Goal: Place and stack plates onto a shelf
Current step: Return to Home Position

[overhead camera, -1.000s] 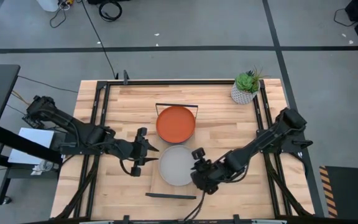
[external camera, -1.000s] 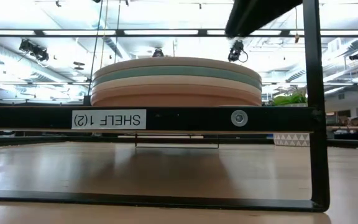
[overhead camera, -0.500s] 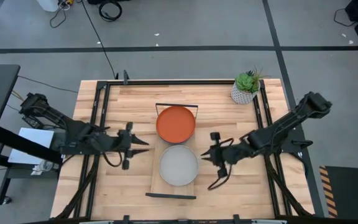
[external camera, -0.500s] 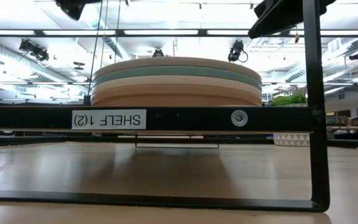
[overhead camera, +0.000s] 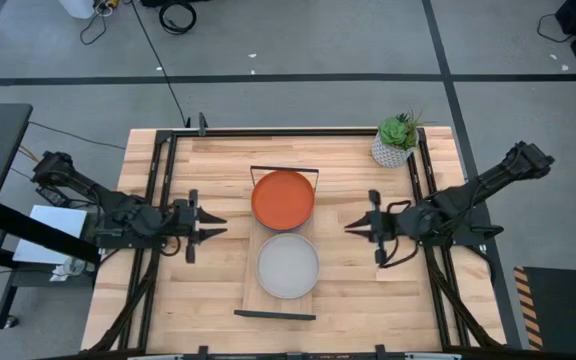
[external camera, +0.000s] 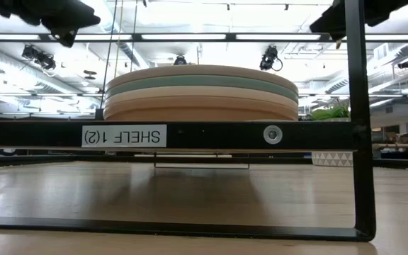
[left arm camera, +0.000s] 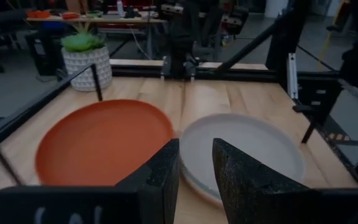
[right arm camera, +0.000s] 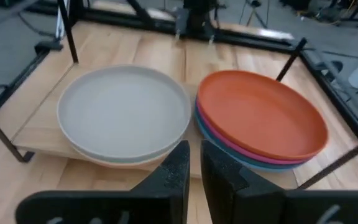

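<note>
Both my arms have pulled back from the shelf [overhead camera: 251, 296]; left jaws [overhead camera: 208, 226] part open and right jaws [overhead camera: 354, 226] nearly closed, empty. The grey-topped stack [overhead camera: 288, 266] and orange-topped stack [overhead camera: 283, 199] sit finished, I judge.

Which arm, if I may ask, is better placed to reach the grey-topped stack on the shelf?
Marginally the right: the right gripper sits slightly nearer the grey plate than the left gripper; both are empty.

Potted plant [overhead camera: 396, 139] at table corner, slatted wooden tabletop [overhead camera: 208, 170]
</note>
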`<state>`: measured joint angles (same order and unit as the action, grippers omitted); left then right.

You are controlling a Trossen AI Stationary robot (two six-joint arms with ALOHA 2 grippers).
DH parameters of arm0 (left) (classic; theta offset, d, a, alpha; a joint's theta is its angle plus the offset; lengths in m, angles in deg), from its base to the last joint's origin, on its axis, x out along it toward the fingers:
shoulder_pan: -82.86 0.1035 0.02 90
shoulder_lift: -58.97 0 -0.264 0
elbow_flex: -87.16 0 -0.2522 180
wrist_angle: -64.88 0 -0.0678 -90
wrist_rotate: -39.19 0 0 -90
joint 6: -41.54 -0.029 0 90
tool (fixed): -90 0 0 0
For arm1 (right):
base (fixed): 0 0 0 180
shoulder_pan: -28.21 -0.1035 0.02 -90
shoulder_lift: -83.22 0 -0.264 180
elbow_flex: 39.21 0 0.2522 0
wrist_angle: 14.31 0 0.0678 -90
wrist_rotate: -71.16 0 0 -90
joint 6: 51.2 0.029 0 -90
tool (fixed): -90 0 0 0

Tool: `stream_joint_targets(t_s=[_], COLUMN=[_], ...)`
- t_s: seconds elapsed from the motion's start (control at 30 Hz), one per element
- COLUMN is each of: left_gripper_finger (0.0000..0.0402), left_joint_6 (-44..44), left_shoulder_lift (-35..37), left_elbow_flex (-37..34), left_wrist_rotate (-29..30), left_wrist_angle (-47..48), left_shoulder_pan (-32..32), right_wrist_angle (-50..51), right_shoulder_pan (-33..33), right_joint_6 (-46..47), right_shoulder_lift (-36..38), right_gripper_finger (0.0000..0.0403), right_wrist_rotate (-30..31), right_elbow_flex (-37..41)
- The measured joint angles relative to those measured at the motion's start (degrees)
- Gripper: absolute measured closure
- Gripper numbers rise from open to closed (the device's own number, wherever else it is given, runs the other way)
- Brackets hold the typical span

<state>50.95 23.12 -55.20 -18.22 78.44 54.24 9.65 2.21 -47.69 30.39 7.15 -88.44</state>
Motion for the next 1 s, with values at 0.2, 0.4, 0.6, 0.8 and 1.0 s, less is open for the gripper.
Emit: stream_joint_targets(t_s=[0.2, 0.4, 0.6, 0.8, 1.0], left_gripper_finger=[0.0299, 0.0299, 0.0299, 0.0303, 0.0342], left_joint_6=[-0.01, -1.38, -2.57, -2.59, -2.55], left_shoulder_lift=[5.77, 11.86, 16.97, 21.08, 23.74], left_elbow_flex=[-4.21, -9.33, -14.37, -16.79, -16.87], left_wrist_rotate=[1.19, 2.35, 4.86, 7.80, 9.02], left_wrist_angle=[-0.52, -5.02, -7.73, -8.15, -4.67], left_shoulder_pan=[-0.12, -0.15, -0.06, -0.04, -0.04], right_wrist_angle=[-0.33, -2.05, -3.38, -4.17, -2.91], right_shoulder_pan=[0.02, 0.04, 1.86, 4.36, 6.31], right_joint_6=[0.94, 1.06, 1.82, 0.76, -0.61], right_shoulder_lift=[9.27, 18.71, 27.30, 35.19, 43.64], right_gripper_finger=[0.0358, 0.0358, 0.0360, 0.0364, 0.0365], right_wrist_rotate=[1.83, 3.81, 4.49, 4.46, 3.68], right_elbow_flex=[4.91, 10.51, 16.32, 21.39, 25.06])
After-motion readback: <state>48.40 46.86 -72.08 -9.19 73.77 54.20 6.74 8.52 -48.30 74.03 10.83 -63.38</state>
